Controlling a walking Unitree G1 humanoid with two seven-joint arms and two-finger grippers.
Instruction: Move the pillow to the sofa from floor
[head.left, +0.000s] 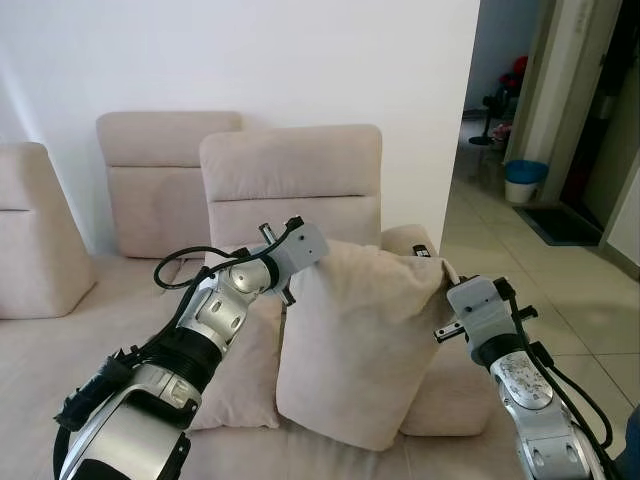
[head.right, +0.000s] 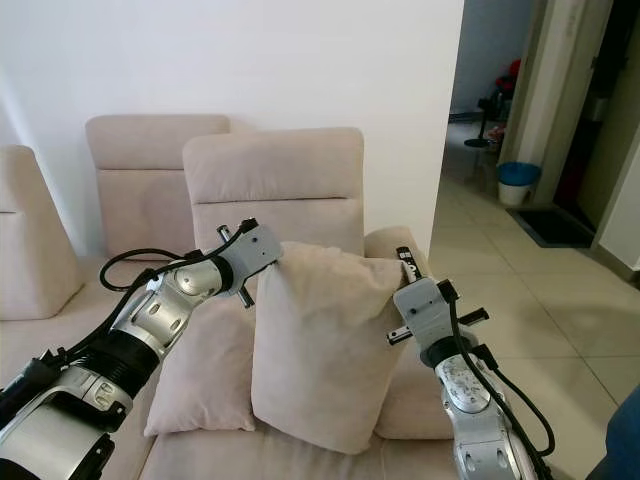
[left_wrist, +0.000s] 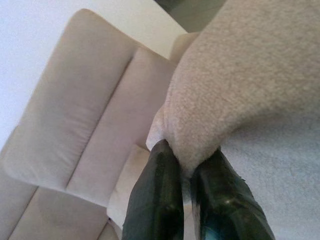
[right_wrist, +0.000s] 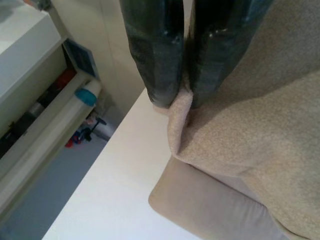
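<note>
Beige sofa (head.left: 290, 170), pillow (head.left: 355, 340) upright on seat, left hand (left_wrist: 187, 165) and right hand (right_wrist: 184, 97) pinching its top corners

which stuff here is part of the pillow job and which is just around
Job: pillow, pinched at its top corners by left gripper and right gripper; sofa.
Just around: second cushion on the seat, blue bin in the hallway.

Head eyes overlook the sofa (head.left: 290, 180) (wrist views hug pillow (left_wrist: 260, 75) corners).

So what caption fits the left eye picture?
Both grippers' fingers pinch the beige pillow by its top corners, holding it upright over the sofa.
</note>
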